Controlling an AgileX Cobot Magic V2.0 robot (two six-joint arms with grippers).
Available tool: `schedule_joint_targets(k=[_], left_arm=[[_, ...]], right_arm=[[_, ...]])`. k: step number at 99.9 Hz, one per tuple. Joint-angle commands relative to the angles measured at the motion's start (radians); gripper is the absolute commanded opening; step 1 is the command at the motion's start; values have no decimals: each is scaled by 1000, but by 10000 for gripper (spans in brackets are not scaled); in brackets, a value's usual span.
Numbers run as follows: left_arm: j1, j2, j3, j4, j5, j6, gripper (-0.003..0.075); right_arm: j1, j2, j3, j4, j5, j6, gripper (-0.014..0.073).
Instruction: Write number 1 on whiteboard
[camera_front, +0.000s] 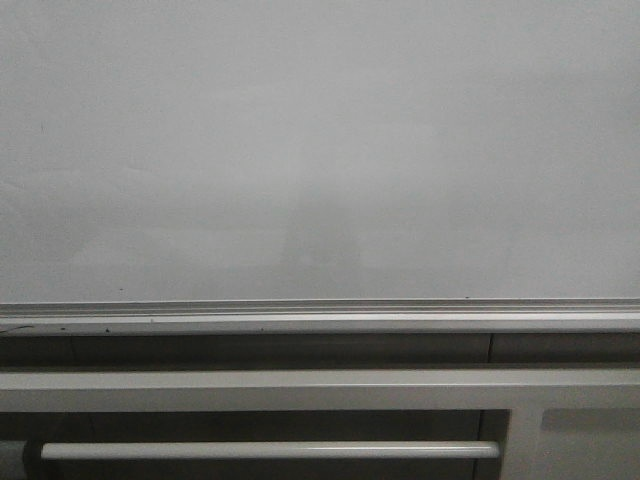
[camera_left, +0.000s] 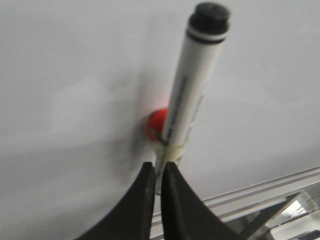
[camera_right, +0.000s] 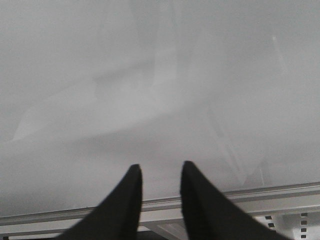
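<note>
Left gripper (camera_left: 156, 172) pinches marker (camera_left: 192, 85), cap on; right gripper (camera_right: 159, 177) spread, empty. Whiteboard (camera_front: 320, 150) unmarked. Next: uncap, then stroke.

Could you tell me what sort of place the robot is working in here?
Probably an office or lab writing station: a large whiteboard on a framed stand with a metal rail, and the left gripper holding a marker.

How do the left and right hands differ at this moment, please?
The left hand is shut on a marker; the right hand is open and holds nothing. The left hand's fingers nearly touch, while a clear gap parts the right hand's. Both have dark, tapered fingers and face the whiteboard, above its silver rail.
</note>
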Motion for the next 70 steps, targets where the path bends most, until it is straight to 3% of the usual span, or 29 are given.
schedule_joint_targets(k=[1,7,30,70], left_arm=[[3,11,-38,-139,-71,97,68],[3,11,-38,-170,-74,104,140],[3,11,-38,-184,-40,125,417],[3,21,-67,-218,-164,223,419]], right_arm=[[-2,14,-36,25,-50,-11,384],[-2,14,-36,38,-50,-11,450],[-2,14,-36,42,-57,-11,447],[-2,14,-36,75,-99,-11,447]])
